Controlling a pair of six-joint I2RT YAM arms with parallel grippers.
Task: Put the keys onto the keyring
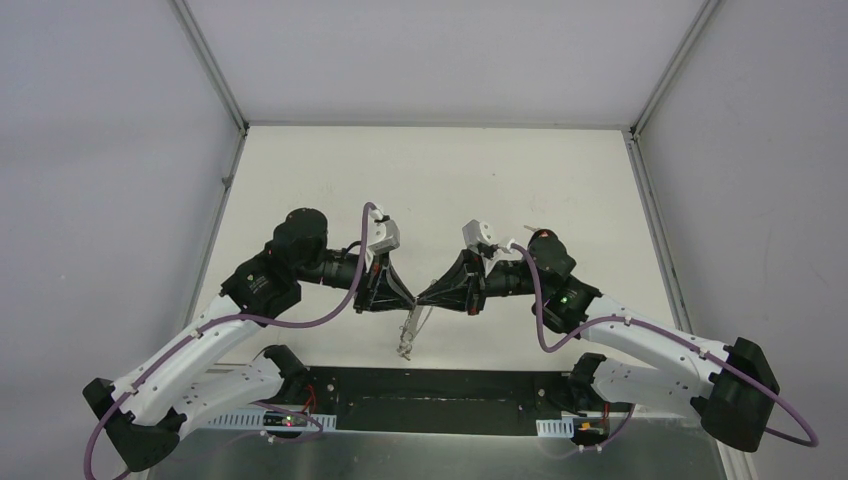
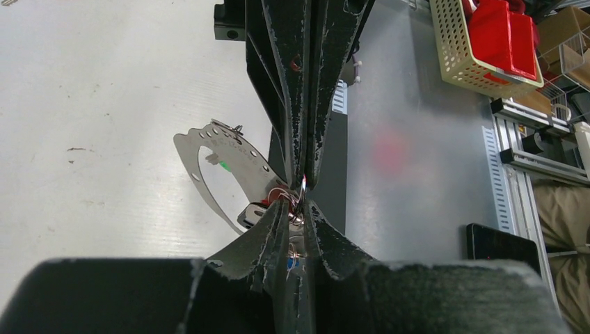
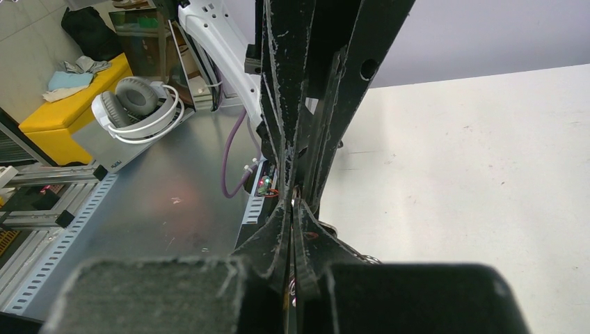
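Keyring (image 2: pixel 303 189) caught where both arms' fingers (image 2: pixel 321 104) meet.

White table (image 1: pixel 440 170), grey walls (image 1: pixel 100 150), aluminium frame (image 1: pixel 210 65)

The left arm (image 1: pixel 200 340) and right arm (image 1: pixel 640 335) bend inward, wrists level. The left gripper (image 1: pixel 407 297) and right gripper (image 1: pixel 425 295) meet tip to tip. The right jaws are pressed together. The left ones stand nearly closed, and their exact state is unclear.
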